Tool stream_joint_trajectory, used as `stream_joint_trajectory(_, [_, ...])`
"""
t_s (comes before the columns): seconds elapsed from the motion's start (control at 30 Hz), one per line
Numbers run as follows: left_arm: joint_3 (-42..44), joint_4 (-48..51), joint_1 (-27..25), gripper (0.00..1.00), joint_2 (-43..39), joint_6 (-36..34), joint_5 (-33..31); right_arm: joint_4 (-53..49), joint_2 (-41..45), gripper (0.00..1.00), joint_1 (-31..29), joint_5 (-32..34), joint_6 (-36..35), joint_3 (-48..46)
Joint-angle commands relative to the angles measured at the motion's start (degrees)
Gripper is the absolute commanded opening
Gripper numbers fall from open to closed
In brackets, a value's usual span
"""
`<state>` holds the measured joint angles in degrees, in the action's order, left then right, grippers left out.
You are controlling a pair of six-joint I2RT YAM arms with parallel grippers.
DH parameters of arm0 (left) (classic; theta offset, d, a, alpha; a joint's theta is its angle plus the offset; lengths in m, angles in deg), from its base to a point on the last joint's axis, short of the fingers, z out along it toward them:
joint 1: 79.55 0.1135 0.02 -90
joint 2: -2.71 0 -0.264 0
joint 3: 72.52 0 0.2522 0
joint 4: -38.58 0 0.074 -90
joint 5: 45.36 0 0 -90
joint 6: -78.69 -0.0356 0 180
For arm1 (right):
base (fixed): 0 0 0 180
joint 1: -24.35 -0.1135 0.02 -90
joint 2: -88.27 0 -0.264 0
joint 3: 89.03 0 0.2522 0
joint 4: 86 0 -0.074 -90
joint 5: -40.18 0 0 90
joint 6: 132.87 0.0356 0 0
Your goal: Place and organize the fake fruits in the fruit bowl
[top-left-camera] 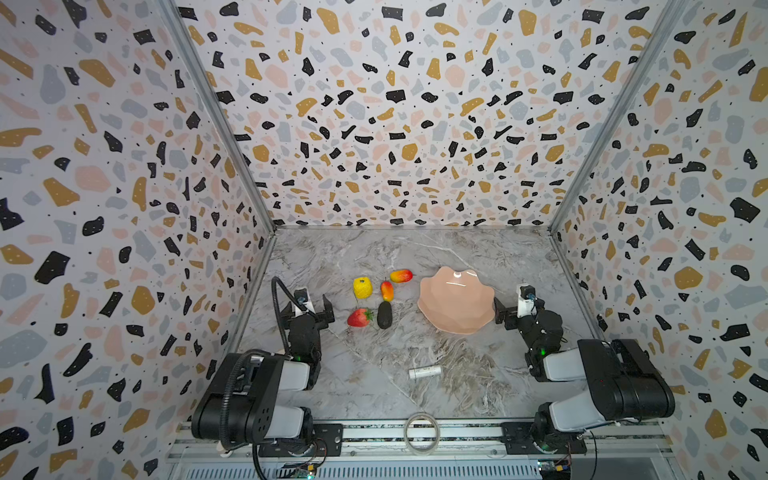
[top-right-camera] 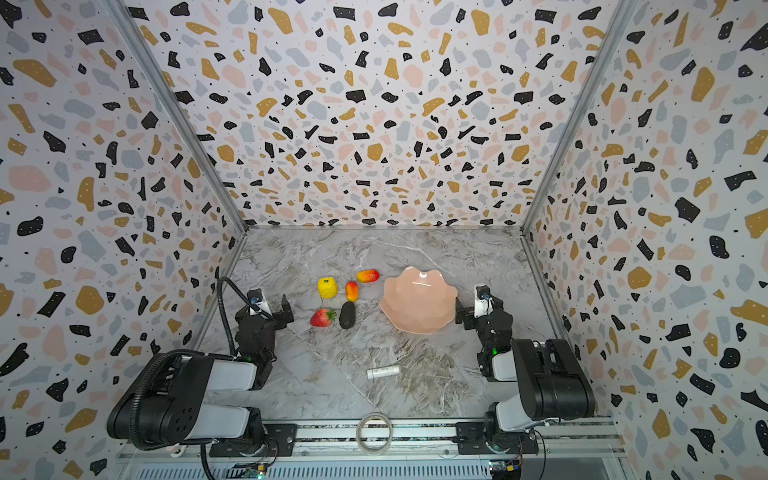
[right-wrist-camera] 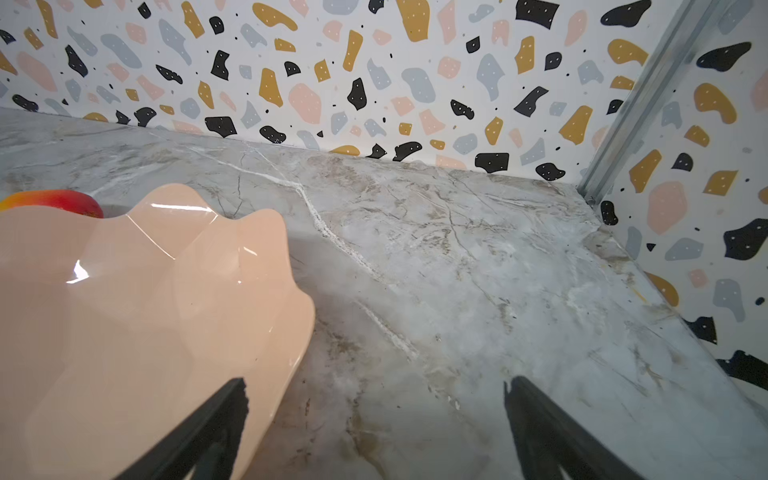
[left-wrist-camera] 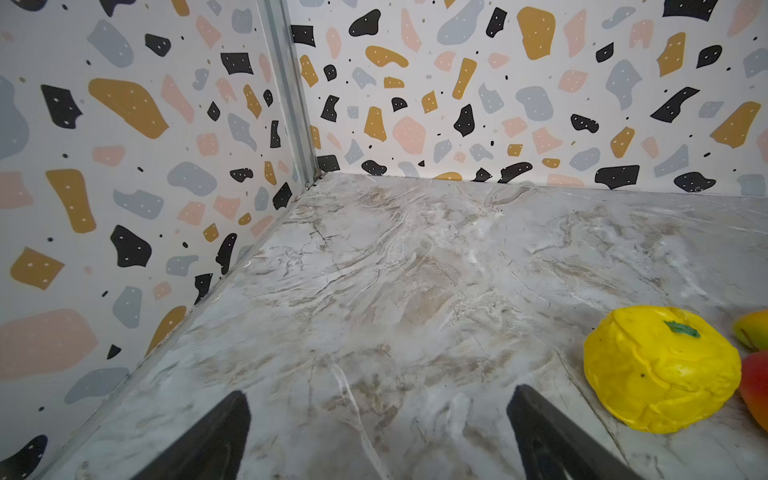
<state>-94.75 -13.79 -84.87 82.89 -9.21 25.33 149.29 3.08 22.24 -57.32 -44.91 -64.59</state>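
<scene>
Between the left wall and the fruit cluster, the left gripper (top-left-camera: 309, 305) hangs low over the table (top-left-camera: 374, 374) with its jaws spread wide and nothing between them. Just to its right lie all five fruits: the yellow fruit (top-left-camera: 363, 287) nearest at the far side, the strawberry (top-left-camera: 360, 318) nearest at the near side, then the avocado (top-left-camera: 385, 315), its long axis running front to back, and two mangoes (top-left-camera: 387, 290) (top-left-camera: 401, 275) beyond. In the left wrist view the yellow fruit (left-wrist-camera: 660, 370) sits off to the side of the jaws, not between them. The left arm is plainly the closer one for picking. The right gripper (top-left-camera: 517, 309), also wide and empty, sits just beside the right rim of the bowl (top-left-camera: 456, 300), which holds no fruit. No fruit is moved yet; each must travel rightward to the bowl.
</scene>
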Motion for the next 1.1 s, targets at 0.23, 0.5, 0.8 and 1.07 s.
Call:
stream_joint_trajectory(0.23, [-0.96,-3.31,-0.30,1.00,0.17,-0.87,0.35,1.23,0.04,0.99,-0.18,-0.31,-0.50,1.63])
stream_joint_trajectory(0.5, [-1.11,-3.25,-0.22,1.00,0.31,-0.85,0.33,1.48,0.01,0.99,-0.09,-0.23,-0.33,1.54])
stream_joint_trajectory(0.8, [-1.20,-3.04,-0.26,1.00,0.37,-0.89,0.42,1.13,-0.29,0.99,-0.01,-0.40,-0.15,1.85])
stream_joint_trajectory(1.07, [-1.29,-3.09,-0.21,1.00,0.41,-0.81,0.38,0.75,-0.51,0.99,0.61,-1.18,0.24,2.23])
